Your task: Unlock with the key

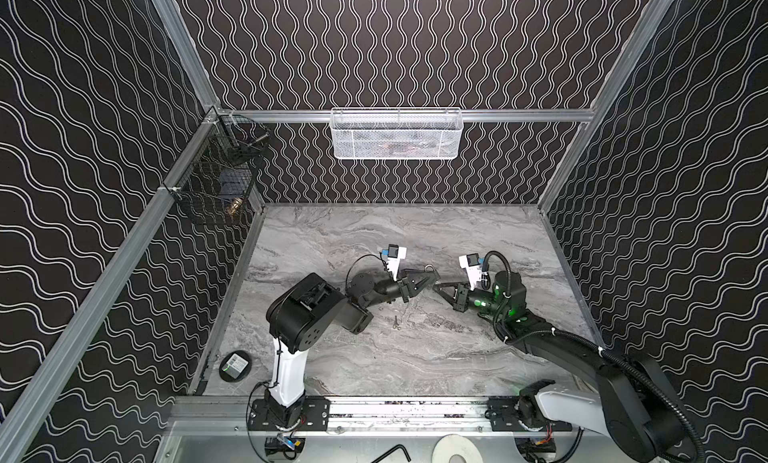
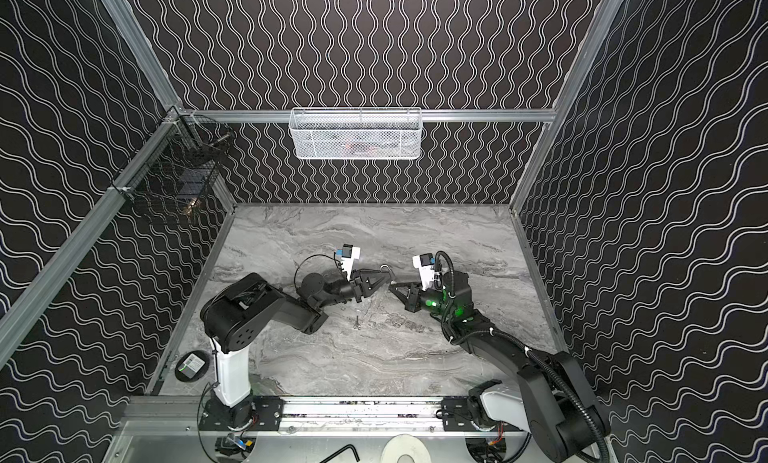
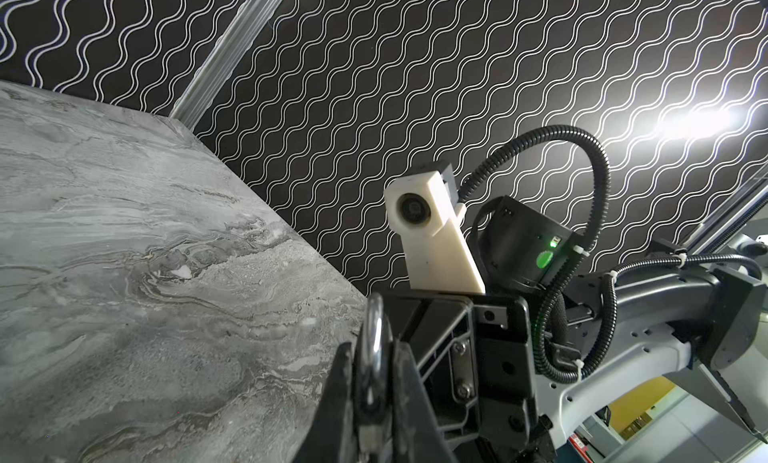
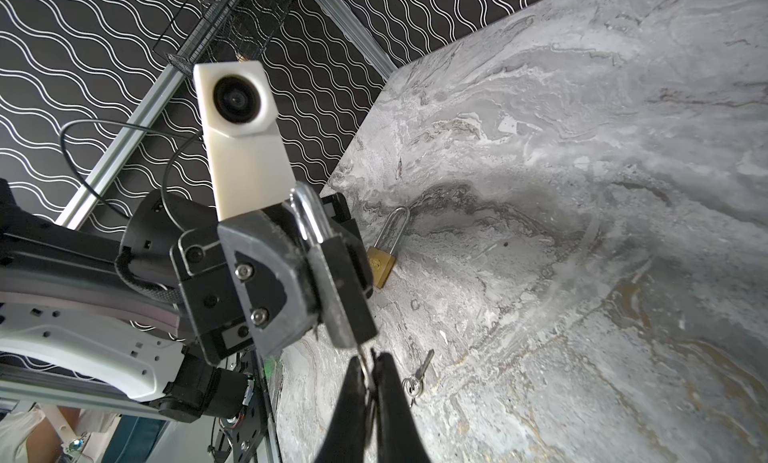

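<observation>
1. Where the two arms meet above the middle of the table, the left pincer is clamped on a padlock. Its grey body sits between the fingers and its silver shackle rises clear of them.
2. Right pincer: closed tight on a key, nearly tip to tip with the left one. The key's blade points at the underside of the padlock body and meets it. How far it has entered cannot be told.
3. Brass padlock, long-shackled, lying flat on the table near the held one and apart from both pincers. It has a round stamp on its face, too small to read.
4. Spare key on a small ring, lying on the table on the near side of the pincers, touched by neither.
5. Black disc at the table's near left corner, carrying a white label with barcode-like print. Nothing on it is legible.
6. White mesh basket on the back rail and black wire basket on the left rail. Their contents are unclear, and no writing is readable.
</observation>
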`<state>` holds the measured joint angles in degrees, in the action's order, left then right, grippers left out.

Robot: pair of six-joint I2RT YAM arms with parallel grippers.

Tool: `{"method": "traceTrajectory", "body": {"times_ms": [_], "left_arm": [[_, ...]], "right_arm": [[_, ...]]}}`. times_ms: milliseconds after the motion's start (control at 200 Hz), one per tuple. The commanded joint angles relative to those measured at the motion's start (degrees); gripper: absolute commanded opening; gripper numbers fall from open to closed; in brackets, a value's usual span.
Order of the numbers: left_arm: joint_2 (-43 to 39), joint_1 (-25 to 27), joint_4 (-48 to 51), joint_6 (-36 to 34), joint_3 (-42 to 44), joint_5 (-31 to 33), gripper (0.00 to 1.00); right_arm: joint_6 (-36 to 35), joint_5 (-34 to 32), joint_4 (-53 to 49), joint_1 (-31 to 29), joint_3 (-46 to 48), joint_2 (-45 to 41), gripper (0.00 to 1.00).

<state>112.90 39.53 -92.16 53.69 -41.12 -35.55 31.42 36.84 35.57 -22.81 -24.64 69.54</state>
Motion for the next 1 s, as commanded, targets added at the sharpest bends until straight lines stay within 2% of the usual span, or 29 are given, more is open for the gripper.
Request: {"method": "traceTrajectory", "body": {"times_ms": [0,25,65,125,190,270,305,365,460,535,616,716,791,921,991], "left_arm": [[0.13,1.57,3.74,1.00,0.91,-12.56,0.00],[0.20,1.29,3.74,1.59,0.83,-11.74,0.00],[0.30,0.66,3.73,2.83,0.65,-10.33,0.00],[0.08,-0.71,3.74,4.84,0.54,-8.30,0.00],[-0.13,-2.48,4.07,7.51,0.13,-6.79,0.00],[-0.36,-4.45,5.78,10.84,-0.12,-4.81,0.00],[-0.19,-5.29,6.80,12.63,-0.55,-4.51,0.00],[0.65,-6.29,7.27,16.09,-1.26,-4.35,0.00],[1.72,-6.74,9.08,20.62,-2.50,-4.41,0.00],[0.47,-6.75,15.99,20.37,-3.17,-4.63,0.00],[-3.99,-6.65,29.16,15.47,-3.23,-3.16,0.00],[-11.48,-6.30,51.32,4.80,-5.00,0.59,0.00],[-15.89,-6.21,63.03,-1.42,-6.63,3.64,0.00],[-18.70,-6.14,71.21,-5.57,-8.79,5.23,0.00],[-19.07,-6.07,70.55,-5.27,-8.32,5.44,0.00]], "right_arm": [[-1.52,-5.10,16.12,-0.04,-2.02,-0.63,0.00],[-1.96,-5.07,15.00,-0.04,-2.35,-0.70,0.00],[-2.81,-5.51,13.07,-0.04,-2.60,-1.02,0.16],[-3.96,-7.35,9.88,-0.04,-2.45,-2.05,0.31],[-5.76,-9.90,5.60,-0.04,-2.25,-3.46,0.59],[-7.99,-13.32,0.47,-0.04,-1.78,-5.21,0.84],[-8.74,-15.22,-1.54,-0.04,-1.49,-6.04,0.92],[-9.72,-18.17,-4.92,-0.04,-0.93,-7.24,0.98],[-11.81,-21.75,-9.23,-0.04,0.11,-9.62,0.99],[-13.38,-27.58,-14.91,-0.04,-0.04,-12.09,0.99],[-15.48,-32.56,-19.02,-0.20,-0.61,-13.45,0.98],[-18.31,-34.18,-21.40,-0.85,-2.03,-12.66,0.90],[-19.90,-34.83,-22.30,-1.89,-3.82,-11.11,0.81],[-23.41,-35.91,-20.47,-8.93,-5.50,-9.01,0.68],[-25.89,-40.22,-18.08,-14.69,-5.50,-8.98,0.68]]}}
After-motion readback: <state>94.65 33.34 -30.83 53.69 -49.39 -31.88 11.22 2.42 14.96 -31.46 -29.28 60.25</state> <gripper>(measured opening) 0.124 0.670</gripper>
